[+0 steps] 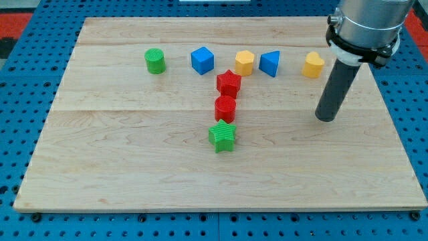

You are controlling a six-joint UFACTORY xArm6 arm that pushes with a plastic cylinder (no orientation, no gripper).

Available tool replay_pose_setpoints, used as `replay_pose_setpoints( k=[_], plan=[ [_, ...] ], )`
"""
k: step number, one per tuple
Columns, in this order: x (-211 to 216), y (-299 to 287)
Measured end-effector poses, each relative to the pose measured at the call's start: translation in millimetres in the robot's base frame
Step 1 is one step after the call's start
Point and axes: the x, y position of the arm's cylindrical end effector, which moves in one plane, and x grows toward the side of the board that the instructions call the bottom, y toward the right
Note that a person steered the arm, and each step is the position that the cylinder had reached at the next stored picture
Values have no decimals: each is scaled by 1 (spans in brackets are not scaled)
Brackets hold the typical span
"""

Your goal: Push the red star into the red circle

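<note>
The red star [229, 82] lies on the wooden board just above the red circle [225, 108], the two touching or nearly so. A green star [223, 136] sits right below the red circle. My tip [326, 118] rests on the board far to the view's right of these blocks, about level with the red circle, touching no block.
A green cylinder [155, 61] stands at the upper left. A blue cube [202, 60], a yellow block [244, 63], a blue triangular block [269, 63] and another yellow block [312, 65] line the top. The board [120, 167] lies on a blue pegboard.
</note>
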Motion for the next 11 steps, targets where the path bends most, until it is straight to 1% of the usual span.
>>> replay_pose_setpoints(
  k=[2, 3, 4, 5, 6, 7, 8, 9, 10, 11],
  plan=[
    [20, 26],
    [-1, 26],
    [-47, 5],
    [-50, -7],
    [-70, -34],
    [-76, -61],
    [-103, -84],
    [-103, -91],
    [-92, -112],
    [-99, -158]
  ],
)
